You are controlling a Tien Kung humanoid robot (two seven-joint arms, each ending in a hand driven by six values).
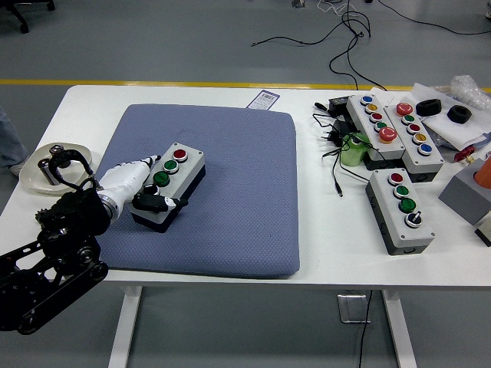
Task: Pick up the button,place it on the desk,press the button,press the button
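A grey button box [170, 184] with a red button, two green buttons and a black-and-white switch lies on the blue pad [230, 176]. My left hand [146, 188] comes in from the lower left and rests over the box's near end. Its white fingers [142, 167] lie along the box's left side beside the nearer green button [161, 179], and the black thumb [157, 203] presses against the near end. The hand looks closed around the box. The red button [180, 154] at the far end shows uncovered. The right arm is out of the picture.
A white dish [47, 170] with a black clip sits at the left table edge. At the right stand another grey button box [402, 208], two longer button boxes [393, 129], cables [337, 149], a green object [354, 149] and black parts on white paper [453, 115].
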